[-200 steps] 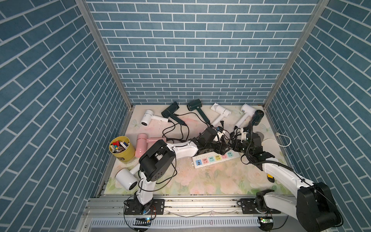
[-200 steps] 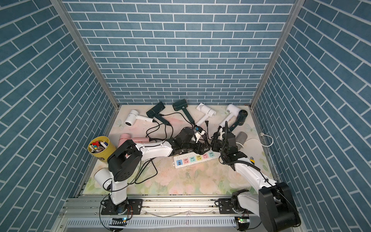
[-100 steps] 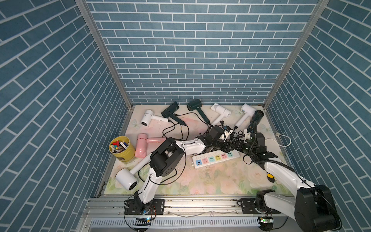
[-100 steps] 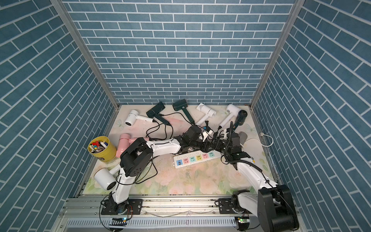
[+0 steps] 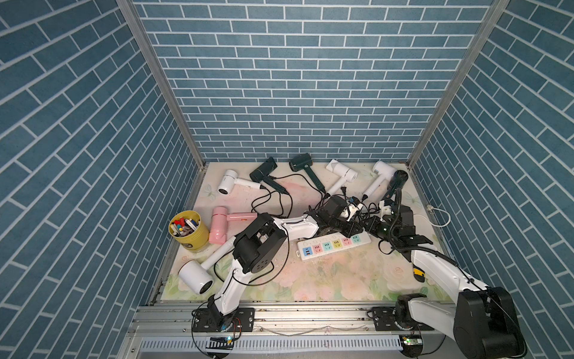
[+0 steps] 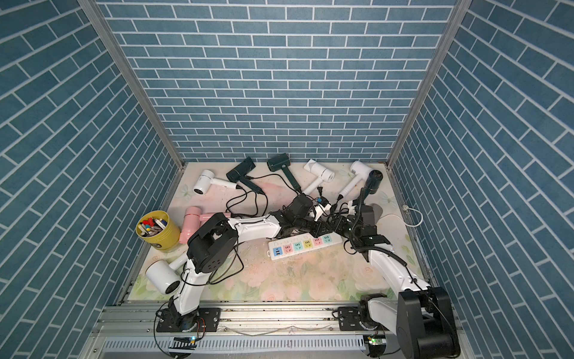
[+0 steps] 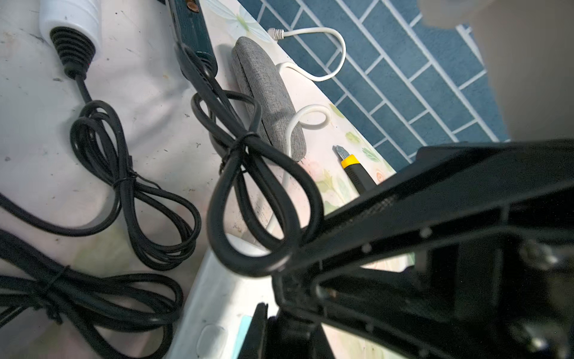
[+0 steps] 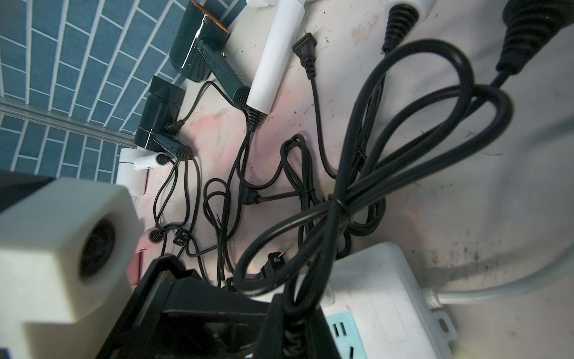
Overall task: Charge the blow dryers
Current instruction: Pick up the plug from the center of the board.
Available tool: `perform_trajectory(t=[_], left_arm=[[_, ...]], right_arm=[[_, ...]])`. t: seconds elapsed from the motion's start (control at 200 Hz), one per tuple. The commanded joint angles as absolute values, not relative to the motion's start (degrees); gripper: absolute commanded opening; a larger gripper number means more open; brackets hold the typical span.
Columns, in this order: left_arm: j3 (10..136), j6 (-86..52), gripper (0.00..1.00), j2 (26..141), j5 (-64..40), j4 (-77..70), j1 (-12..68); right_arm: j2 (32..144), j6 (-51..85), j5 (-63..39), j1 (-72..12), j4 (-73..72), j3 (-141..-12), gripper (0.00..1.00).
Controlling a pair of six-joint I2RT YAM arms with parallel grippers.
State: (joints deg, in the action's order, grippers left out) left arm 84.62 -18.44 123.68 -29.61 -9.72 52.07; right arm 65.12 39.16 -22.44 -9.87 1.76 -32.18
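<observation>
- tabletop (image 5: 326, 279): flowery mat with a mess of black cords in the middle
- left arm (image 5: 295, 224) and right arm (image 5: 435, 264) both reach into that mess and meet there
- 8 dryers (image 5: 301, 163), all lying down, 6 of them in a row along the back wall
- pink dryer (image 5: 219, 223) is near the left edge, and a white dryer (image 5: 195, 276) sits at front left
- strip (image 5: 334, 245) lies flat, right by the 2 pincers
- yellow cup (image 5: 188, 230) of pens sits just beside the pink one
- grey roll (image 7: 267, 93) is near the right edge
- right pincer (image 8: 290, 314) is clamped on a tied cord bundle (image 8: 338, 202), which runs to the dark dryer (image 5: 399, 177) at the row's right end
- left pincer (image 5: 355, 229) is right next to it, honestly can't tell how wide
- knife (image 5: 417, 273) lies beside the right arm
</observation>
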Motion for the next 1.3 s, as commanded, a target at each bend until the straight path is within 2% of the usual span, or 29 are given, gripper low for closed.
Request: perform_trajectory(t=[0.0,0.065,0.175,0.395,0.59,0.785,1.03,1.295], left_arm=[[84.7,-13.1,0.0,122.5,-28.2,-6.2,52.2],[84.7,-10.9,0.0,121.8,-27.6,-5.4,52.5],[84.0,-7.8,0.0,120.5,-26.4,-4.8,52.8],[83.4,-3.0,0.0,118.5,-24.7,-3.3,53.3],[83.5,-1.2,0.0,118.1,-23.6,-2.7,53.5],[83.9,0.3,0.0,117.5,-23.1,-1.7,53.5],[84.1,1.8,0.0,117.0,-23.5,-1.0,53.9],[84.1,2.2,0.0,116.8,-23.5,-1.1,54.2]], right_arm=[[62.5,39.3,-27.2,-8.6,6.8,-36.0,0.14],[62.2,38.4,-28.6,-7.9,10.0,-37.4,0.24],[62.6,36.8,-32.0,-6.6,15.4,-40.0,0.32],[65.0,34.4,-37.1,-5.4,21.7,-43.5,0.39],[64.4,33.5,-39.4,-5.0,23.6,-43.4,0.49],[64.8,32.5,-40.3,-4.4,25.4,-43.1,0.5],[67.8,32.6,-40.7,-3.7,24.8,-43.3,0.43],[71.3,32.4,-41.0,-3.5,22.3,-42.7,0.41]])
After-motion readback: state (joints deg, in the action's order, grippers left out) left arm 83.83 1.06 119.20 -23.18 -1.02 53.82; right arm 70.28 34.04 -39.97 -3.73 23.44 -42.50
